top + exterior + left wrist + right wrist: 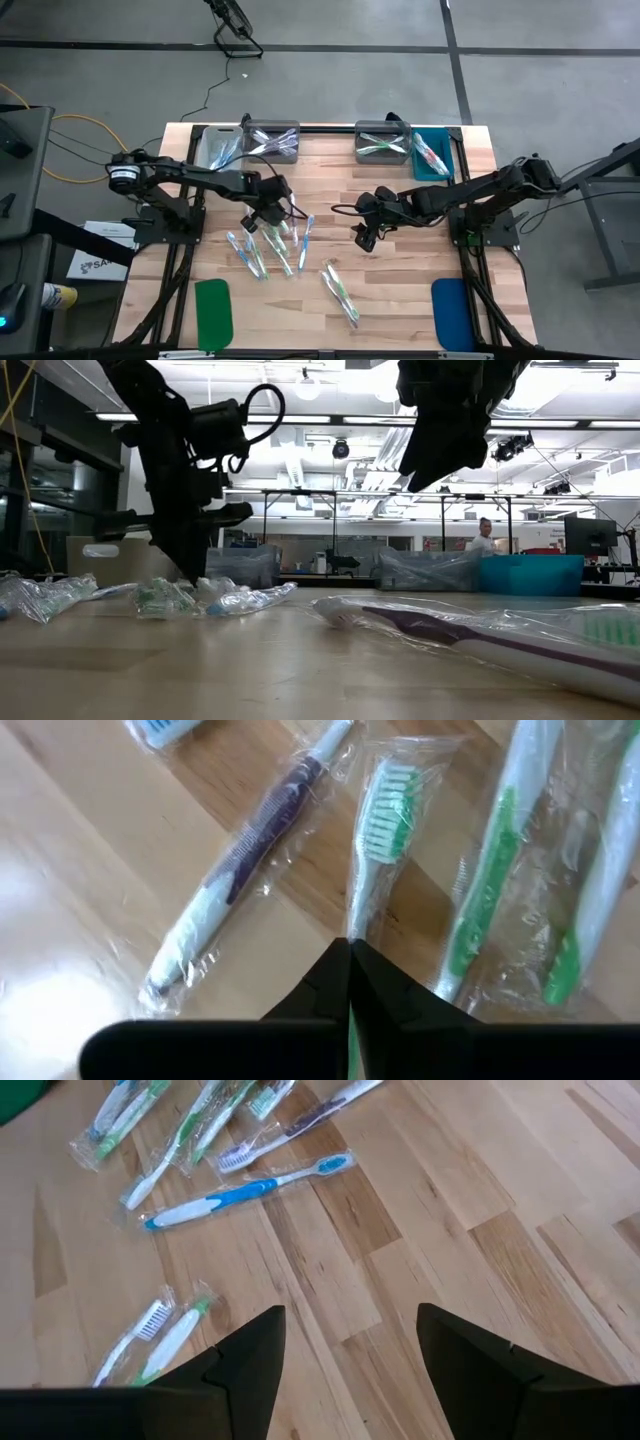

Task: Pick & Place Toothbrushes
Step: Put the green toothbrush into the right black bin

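left gripper [349,982] pinching a green toothbrush [378,855] in the pile on the table [400,300].
jaws look closed on its wrapper, probably; lift straight up. right gripper [350,1345] waits, jaws wide apart and empty.

no text, brand or number can be read anywhere. the white sheet [100,252] on the floor by the table's left edge has dark print, too small to make out. wrappers on the toothbrushes [385,840] show no legible print in the wrist views. bins, pads & room behind: no readable signs.
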Action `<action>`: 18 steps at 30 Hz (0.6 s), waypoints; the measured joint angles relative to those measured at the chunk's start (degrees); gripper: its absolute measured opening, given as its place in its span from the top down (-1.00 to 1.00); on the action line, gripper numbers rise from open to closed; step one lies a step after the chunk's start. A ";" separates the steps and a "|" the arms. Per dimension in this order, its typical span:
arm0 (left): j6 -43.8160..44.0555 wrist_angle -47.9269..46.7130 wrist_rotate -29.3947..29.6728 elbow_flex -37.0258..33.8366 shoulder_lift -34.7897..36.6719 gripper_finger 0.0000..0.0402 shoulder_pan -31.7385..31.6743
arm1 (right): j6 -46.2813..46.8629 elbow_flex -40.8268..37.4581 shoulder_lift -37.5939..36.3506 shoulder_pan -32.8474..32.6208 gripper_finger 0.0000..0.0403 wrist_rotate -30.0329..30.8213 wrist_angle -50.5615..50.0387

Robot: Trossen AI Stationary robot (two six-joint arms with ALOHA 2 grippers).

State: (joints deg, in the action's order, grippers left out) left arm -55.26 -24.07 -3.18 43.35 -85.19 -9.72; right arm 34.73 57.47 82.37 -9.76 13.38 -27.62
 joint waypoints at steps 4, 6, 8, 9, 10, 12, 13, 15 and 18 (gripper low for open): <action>0.00 -0.41 0.61 -0.02 1.73 1.00 -0.02 | 0.01 0.00 0.00 0.00 -0.09 0.09 0.02; -0.01 -0.41 0.95 -0.02 2.76 1.00 -0.02 | 0.00 0.00 0.00 0.00 -0.09 0.14 0.01; -0.01 -0.59 1.03 -0.02 3.75 1.00 -0.02 | 0.00 0.00 0.00 0.00 -0.09 0.14 0.00; 0.01 -0.53 1.03 -0.02 4.21 1.00 0.00 | -0.01 0.00 0.00 0.00 -0.09 0.14 0.01; -0.01 -0.63 1.03 -0.02 4.69 1.00 0.00 | 0.01 0.00 0.00 0.00 -0.09 0.14 0.02; -0.01 -1.29 1.10 -0.02 5.74 1.00 -0.02 | 0.00 0.00 0.00 0.00 -0.09 0.16 0.02; 0.01 -1.52 1.26 -0.02 6.28 1.00 -0.02 | -0.01 0.00 0.00 0.00 -0.09 0.14 0.02; 0.01 -1.56 1.34 -0.02 7.37 1.00 -0.02 | 0.01 0.00 0.00 0.00 -0.09 0.16 0.02; 0.00 -1.38 1.40 -0.02 9.29 1.00 -0.01 | 0.01 0.00 0.00 0.00 -0.09 0.17 0.05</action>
State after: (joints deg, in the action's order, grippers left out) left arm -55.25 -25.46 -1.78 43.33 -75.90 -9.73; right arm 34.74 57.47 82.37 -9.76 13.55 -27.56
